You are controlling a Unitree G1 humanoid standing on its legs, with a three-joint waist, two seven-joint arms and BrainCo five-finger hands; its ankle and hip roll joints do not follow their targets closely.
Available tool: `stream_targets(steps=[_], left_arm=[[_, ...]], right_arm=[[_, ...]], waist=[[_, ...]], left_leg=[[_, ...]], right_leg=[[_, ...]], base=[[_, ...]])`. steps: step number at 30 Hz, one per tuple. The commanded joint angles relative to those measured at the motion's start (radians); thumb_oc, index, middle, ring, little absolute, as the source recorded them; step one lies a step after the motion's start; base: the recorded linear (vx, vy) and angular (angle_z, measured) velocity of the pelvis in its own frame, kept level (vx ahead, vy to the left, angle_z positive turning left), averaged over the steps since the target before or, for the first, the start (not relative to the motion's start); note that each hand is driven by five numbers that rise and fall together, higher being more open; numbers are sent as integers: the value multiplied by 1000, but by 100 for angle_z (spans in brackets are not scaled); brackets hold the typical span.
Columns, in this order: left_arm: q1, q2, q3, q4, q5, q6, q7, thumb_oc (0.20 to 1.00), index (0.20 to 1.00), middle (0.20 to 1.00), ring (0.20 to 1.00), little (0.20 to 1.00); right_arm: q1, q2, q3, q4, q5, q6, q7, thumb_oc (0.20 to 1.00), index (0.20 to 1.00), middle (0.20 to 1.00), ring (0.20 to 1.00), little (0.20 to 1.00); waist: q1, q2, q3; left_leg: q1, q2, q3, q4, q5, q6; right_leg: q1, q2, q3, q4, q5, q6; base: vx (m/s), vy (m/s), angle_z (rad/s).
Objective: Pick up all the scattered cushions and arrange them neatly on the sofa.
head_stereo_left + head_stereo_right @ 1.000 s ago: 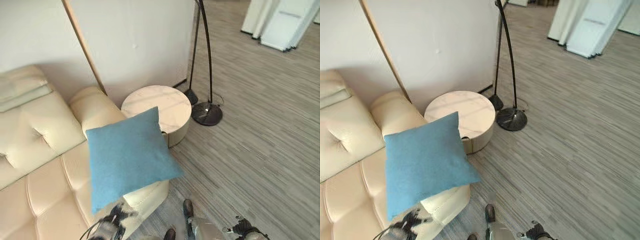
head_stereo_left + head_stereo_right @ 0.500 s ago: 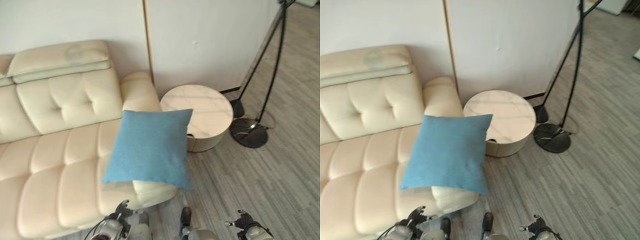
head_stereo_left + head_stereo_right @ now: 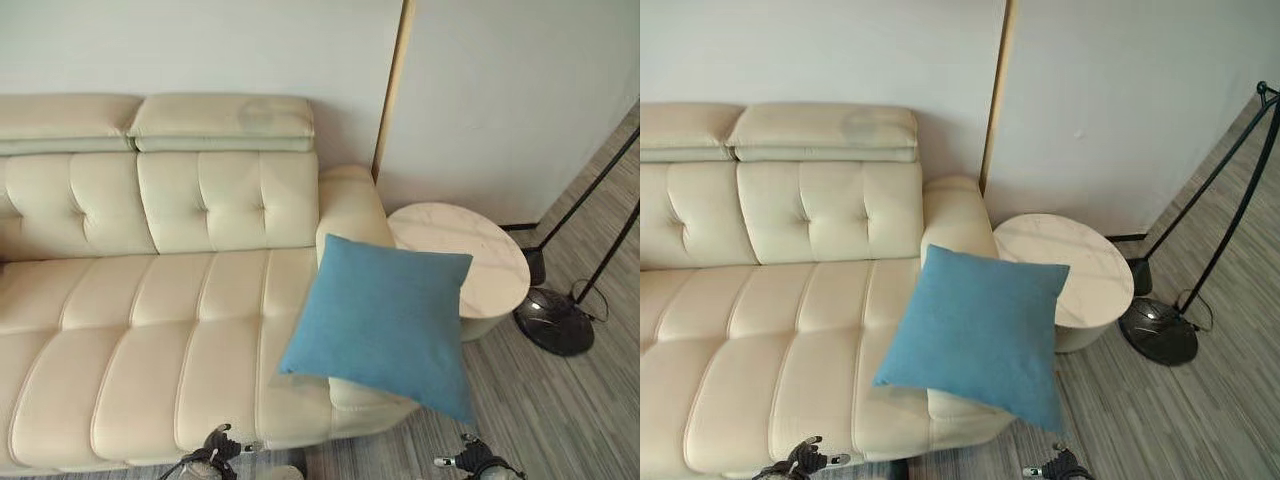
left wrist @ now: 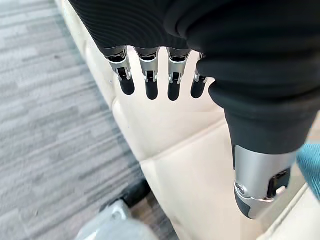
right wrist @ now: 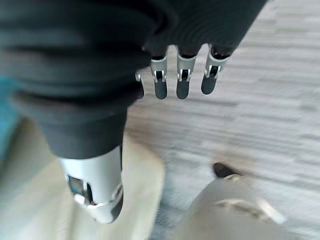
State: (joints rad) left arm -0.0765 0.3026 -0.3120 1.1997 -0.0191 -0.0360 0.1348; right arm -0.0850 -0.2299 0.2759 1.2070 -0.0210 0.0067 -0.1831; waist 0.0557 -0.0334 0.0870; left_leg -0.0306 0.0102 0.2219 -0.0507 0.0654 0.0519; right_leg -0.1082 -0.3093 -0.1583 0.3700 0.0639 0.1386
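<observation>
Blue cushion (image 3: pixel 385 320) overhangs sofa (image 3: pixel 150 310) arm at four o'clock; left hand (image 4: pixel 165 75), right hand (image 5: pixel 170 75) relaxed, empty; grip both edges.

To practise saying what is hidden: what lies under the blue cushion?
The blue cushion lies on the sofa's front corner, over the armrest, its far corner overhanging the floor near the round side table. The seat and armrest beneath it are covered.

Home living room, cream tufted sofa (image 3: pixel 150 300) against a plain wall, blue cushion (image 3: pixel 385 320) on its armrest end, round marble-top table (image 3: pixel 470 262) beside the sofa, black floor lamp (image 3: pixel 560 322), grey wood-plank floor (image 3: pixel 560 410).
</observation>
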Motion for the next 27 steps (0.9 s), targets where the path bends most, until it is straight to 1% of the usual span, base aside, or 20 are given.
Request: stream_targets(steps=[1, 2, 3, 4, 5, 6, 8, 9, 12, 13, 14, 17, 18, 19, 21, 23, 24, 25, 26, 27], left_arm=[[-50, -17, 22, 17, 10, -23, 8, 1000, 1000, 1000, 1000, 1000], [-49, -17, 22, 17, 10, -23, 8, 1000, 1000, 1000, 1000, 1000], [-49, -18, 27, 26, 7, -24, 9, 1000, 1000, 1000, 1000, 1000], [-49, -19, 47, 50, -14, -19, 13, 1000, 1000, 1000, 1000, 1000], [-49, -19, 47, 51, -14, -19, 13, 1000, 1000, 1000, 1000, 1000], [-54, -22, 61, 59, -31, -21, 21, 1000, 1000, 1000, 1000, 1000], [-54, -21, 99, 85, -62, -20, 39, 1000, 1000, 1000, 1000, 1000], [-49, -14, 134, 110, -90, -14, 39, 1000, 1000, 1000, 1000, 1000], [-51, -3, 157, 121, -99, -11, 35, 1000, 1000, 1000, 1000, 1000], [-62, 20, 173, 137, -103, -6, 31, 1000, 1000, 1000, 1000, 1000], [-62, 20, 173, 137, -103, -6, 31, 1000, 1000, 1000, 1000, 1000], [-101, 79, 188, 142, -100, -3, 26, 1000, 1000, 1000, 1000, 1000], [-134, 111, 190, 139, -110, -3, 26, 1000, 1000, 1000, 1000, 1000], [-152, 127, 192, 134, -114, -4, 25, 1000, 1000, 1000, 1000, 1000], [-199, 167, 197, 126, -143, -5, 30, 1000, 1000, 1000, 1000, 1000], [-259, 206, 213, 105, -219, -13, 35, 1000, 1000, 1000, 1000, 1000], [-288, 216, 232, 84, -300, -23, 40, 1000, 1000, 1000, 1000, 1000], [-300, 218, 241, 63, -348, -28, 42, 1000, 1000, 1000, 1000, 1000], [-301, 219, 241, 63, -348, -27, 42, 1000, 1000, 1000, 1000, 1000], [-309, 213, 255, 32, -415, -38, 44, 1000, 1000, 1000, 1000, 1000]], right_arm=[[-30, -41, 13, -9, 3, -2, -7, 1000, 1000, 1000, 1000, 1000], [-30, -41, 13, -9, 3, -2, -7, 1000, 1000, 1000, 1000, 1000], [-30, -38, 12, -1, 1, -1, -12, 1000, 1000, 1000, 1000, 1000], [-26, -35, 1, 30, -12, 11, -31, 1000, 1000, 1000, 1000, 1000], [-26, -35, 1, 30, -12, 11, -31, 1000, 1000, 1000, 1000, 1000], [-23, -35, -22, 52, 8, 14, -42, 1000, 1000, 1000, 1000, 1000], [-7, -20, -69, 111, 47, 24, -65, 1000, 1000, 1000, 1000, 1000], [11, -27, -114, 175, 75, 41, -70, 1000, 1000, 1000, 1000, 1000], [30, -42, -151, 220, 99, 48, -70, 1000, 1000, 1000, 1000, 1000], [48, -75, -187, 254, 122, 56, -70, 1000, 1000, 1000, 1000, 1000], [48, -75, -187, 254, 122, 56, -70, 1000, 1000, 1000, 1000, 1000], [47, -159, -226, 274, 133, 59, -72, 1000, 1000, 1000, 1000, 1000], [22, -226, -242, 266, 135, 58, -75, 1000, 1000, 1000, 1000, 1000], [12, -249, -244, 259, 135, 57, -78, 1000, 1000, 1000, 1000, 1000], [-22, -324, -260, 224, 143, 52, -85, 1000, 1000, 1000, 1000, 1000], [-79, -408, -258, 142, 146, 46, -100, 1000, 1000, 1000, 1000, 1000], [-115, -446, -259, 45, 152, 41, -122, 1000, 1000, 1000, 1000, 1000], [-129, -460, -257, -24, 159, 36, -135, 1000, 1000, 1000, 1000, 1000], [-129, -460, -257, -25, 159, 37, -135, 1000, 1000, 1000, 1000, 1000], [-153, -470, -253, -165, 165, 31, -156, 1000, 1000, 1000, 1000, 1000]], waist=[[-27, 28, 43], [-28, 28, 45], [-34, 28, 45], [-45, 19, 53], [-46, 20, 53], [-57, 14, 50], [-63, 4, 36], [-67, 3, 10], [-77, 5, -9], [-89, 6, -16], [-89, 6, -15], [-105, 6, -15], [-111, 6, -6], [-115, 8, -5], [-123, 10, 2], [-131, 13, 14], [-135, 17, 14], [-137, 18, 13], [-137, 18, 12], [-141, 19, 10]], left_leg=[[-32, 51, -106, 3, -19, -59], [-29, 52, -107, 2, -19, -59], [-16, 48, -101, -8, -21, -62], [13, 38, -94, -23, -32, -67], [12, 39, -95, -23, -31, -67], [15, 32, -99, -22, -33, -70], [33, 29, -91, -27, -38, -71], [50, 36, -80, -37, -42, -78], [65, 43, -77, -37, -52, -86], [74, 49, -74, -37, -59, -93], [75, 49, -75, -37, -60, -93], [73, 56, -68, -37, -65, -104], [65, 58, -65, -37, -62, -107], [58, 59, -63, -37, -61, -109], [39, 62, -60, -37, -56, -113], [24, 65, -56, -37, -54, -116], [12, 68, -55, -37, -51, -118], [13, 68, -53, -37, -52, -118], [9, 68, -52, -37, -49, -118], [19, 70, -47, -37, -56, -119]], right_leg=[[22, 124, 39, -43, -106, -25], [26, 125, 38, -45, -107, -25], [24, 137, 32, -89, -108, -23], [9, 152, 4, -229, -88, -11], [11, 153, 3, -234, -85, -11], [27, 156, 14, -294, -72, 6], [48, 167, 37, -340, -57, 7], [80, 168, 33, -383, -48, 8], [114, 170, 29, -417, -41, 7], [133, 172, 30, -438, -37, 9], [135, 172, 30, -440, -36, 9], [143, 170, 27, -457, -30, 14], [136, 169, 30, -457, -26, 16], [128, 168, 32, -457, -24, 17], [110, 168, 36, -457, -19, 19], [89, 169, 42, -457, -17, 23], [74, 172, 48, -457, -17, 24], [74, 172, 52, -457, -18, 23], [70, 172, 53, -457, -16, 23], [78, 173, 55, -457, -23, 24]], base=[[108, 32, -8], [154, 34, -10], [136, -47, 5], [133, -46, 8], [122, -62, -3], [85, -49, -2], [173, -86, 9], [227, -95, 7], [148, -67, -15], [142, -78, -11], [128, -98, -10], [50, -68, -7], [-21, -54, -6], [-69, -45, -3], [-83, -18, -2], [-86, 7, -9], [-55, 27, -18], [-31, 23, -20], [26, 34, -19], [57, 42, -13]])
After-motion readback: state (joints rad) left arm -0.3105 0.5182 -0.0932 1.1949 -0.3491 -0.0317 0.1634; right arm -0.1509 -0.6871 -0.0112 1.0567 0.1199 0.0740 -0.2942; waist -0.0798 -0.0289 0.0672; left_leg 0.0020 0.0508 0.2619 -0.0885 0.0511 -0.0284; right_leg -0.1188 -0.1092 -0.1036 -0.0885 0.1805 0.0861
